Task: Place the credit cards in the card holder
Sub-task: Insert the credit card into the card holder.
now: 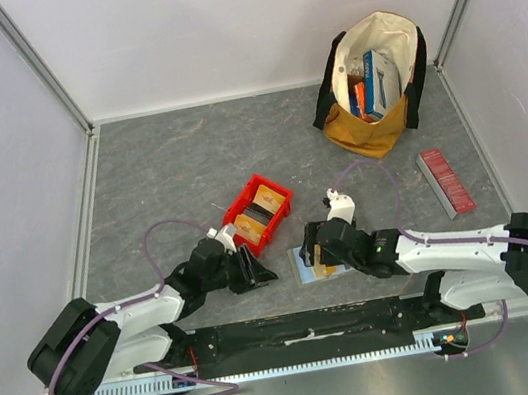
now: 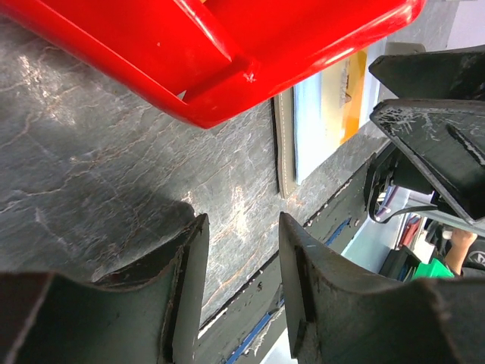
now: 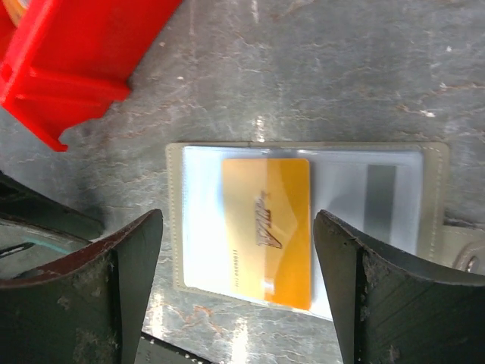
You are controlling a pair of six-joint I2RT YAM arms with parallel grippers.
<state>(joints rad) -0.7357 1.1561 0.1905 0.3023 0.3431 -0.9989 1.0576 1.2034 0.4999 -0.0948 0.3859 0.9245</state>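
Here, the card holder (image 3: 345,227) lies open and flat on the counter (image 1: 187,160), close to its near edge and near a corner of the red bin (image 1: 277,184). An orange card (image 3: 267,227) rests on the clear sleeve, inside the holder's border. The right gripper (image 3: 236,216) stands open, its jaws clear of both long card edges. The left gripper (image 2: 242,227) is open and empty, with bare counter between its jaws.

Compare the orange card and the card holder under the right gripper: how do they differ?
The orange card is opaque and small; the card holder is wider, olive-edged with clear sleeves. The card covers only part of the holder, which lies open on the table. Both lie flat, edges roughly parallel.
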